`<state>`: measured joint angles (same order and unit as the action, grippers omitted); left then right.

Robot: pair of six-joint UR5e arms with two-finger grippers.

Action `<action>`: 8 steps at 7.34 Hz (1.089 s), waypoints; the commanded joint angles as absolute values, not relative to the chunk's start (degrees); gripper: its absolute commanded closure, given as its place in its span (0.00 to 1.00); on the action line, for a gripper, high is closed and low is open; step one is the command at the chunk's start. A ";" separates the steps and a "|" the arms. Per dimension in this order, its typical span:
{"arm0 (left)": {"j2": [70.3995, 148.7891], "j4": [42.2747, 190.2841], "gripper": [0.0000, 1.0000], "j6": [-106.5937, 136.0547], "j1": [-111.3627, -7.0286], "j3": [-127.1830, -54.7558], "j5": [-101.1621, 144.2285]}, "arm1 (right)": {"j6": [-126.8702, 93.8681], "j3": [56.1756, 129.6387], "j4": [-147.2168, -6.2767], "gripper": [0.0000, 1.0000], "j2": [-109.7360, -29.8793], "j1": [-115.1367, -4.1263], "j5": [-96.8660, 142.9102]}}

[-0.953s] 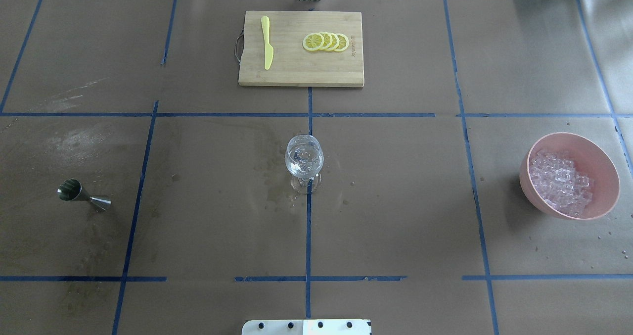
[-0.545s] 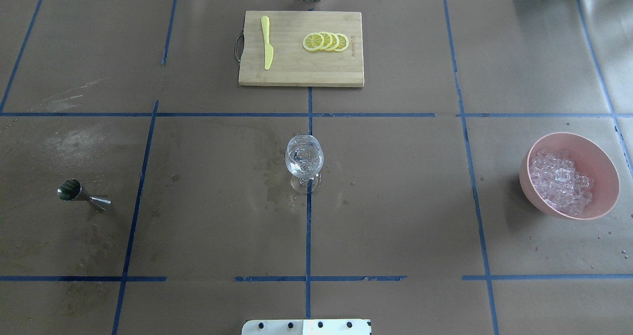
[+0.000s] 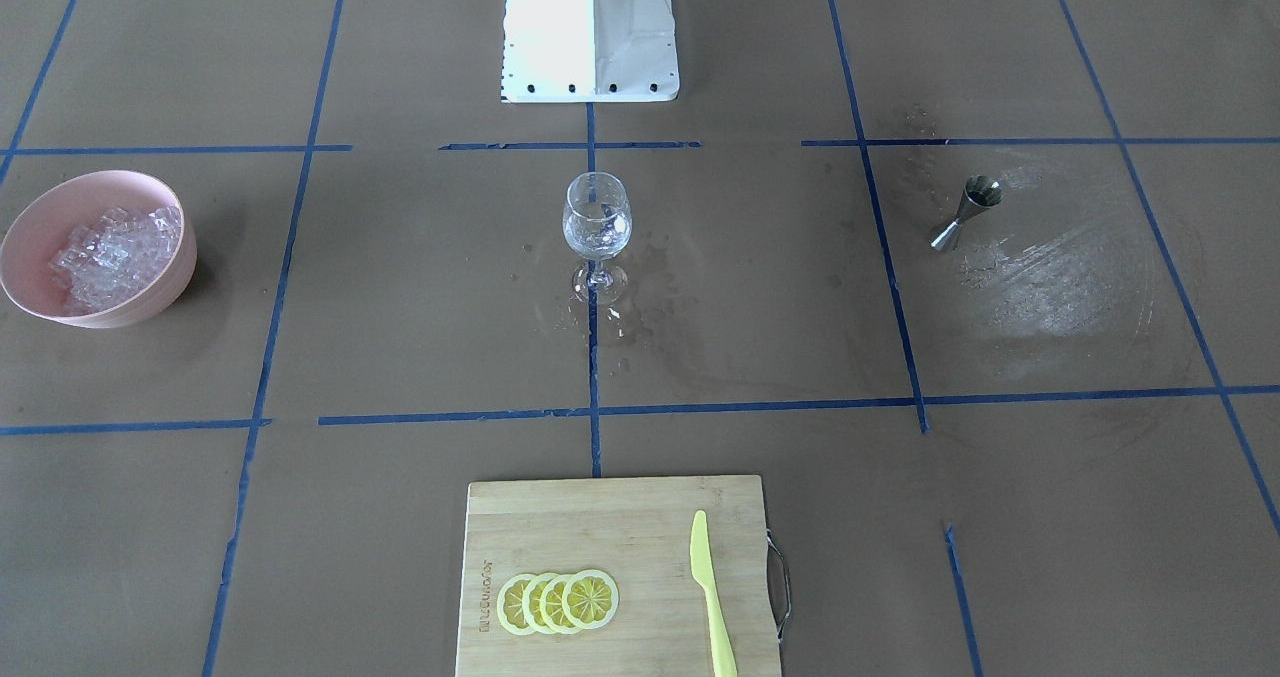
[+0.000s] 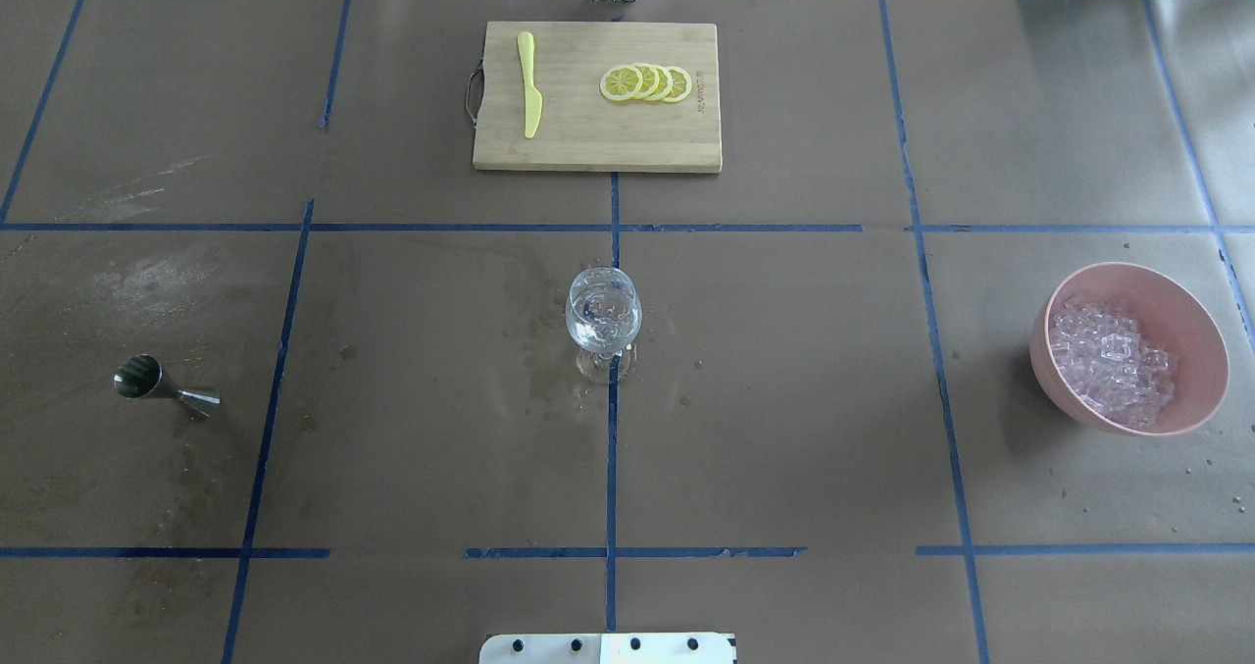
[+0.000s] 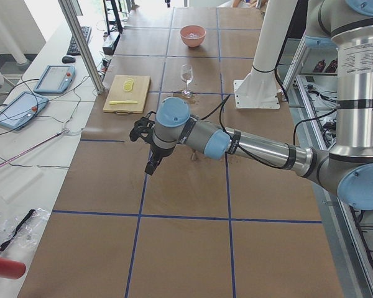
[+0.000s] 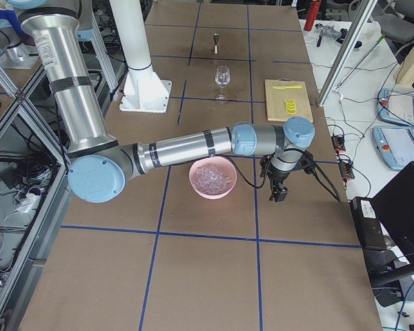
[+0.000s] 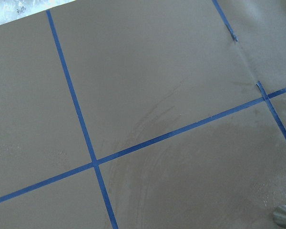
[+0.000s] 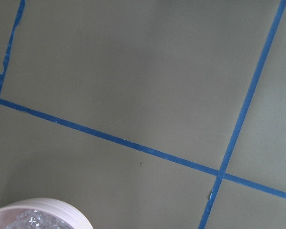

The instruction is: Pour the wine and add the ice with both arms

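- Nothing on the tabletop point(image 4: 784, 399) has visibly shifted from the overhead view of a second ago: glass, bowl, jigger and board all lie where they were.
- The left tool point(image 5: 151, 162) shows only in the left side view, a black tip pointing down above bare tabletop. I cannot tell how far open it is, but it has hold of nothing.
- The left arm point(image 5: 255, 146) stretches out high over the brown tabletop; its wrist camera catches only an edge of the steel jigger point(image 7: 283, 217) at the bottom corner.
- The right tool point(image 6: 279, 192) shows only in the right side view, hanging just beside the pink bowl point(image 6: 200, 187) on the side away from the robot's base. Its opening cannot be told either.
- The right arm point(image 6: 186, 148) reaches across above the bowl.
- The ice point(image 4: 1113, 365) lies heaped inside the pink bowl, on the robot's right side of the tabletop.
- The wine glass point(image 4: 603, 316) stands upright at the centre on a blue tape line point(image 4: 611, 468), with wet marks point(image 4: 549, 380) round its foot.
- Well apart to the left stands the jigger, upright.
- At the far edge, a cutting board point(image 4: 588, 139) carries a yellow knife point(image 4: 529, 83) and overlapping lemon slices point(image 4: 647, 82).
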<state>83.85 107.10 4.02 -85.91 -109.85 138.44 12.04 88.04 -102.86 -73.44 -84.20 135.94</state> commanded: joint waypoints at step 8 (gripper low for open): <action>59.33 150.03 0.10 69.88 -28.75 -118.13 94.46 | 12.04 88.42 -102.92 0.00 -74.09 -84.11 138.16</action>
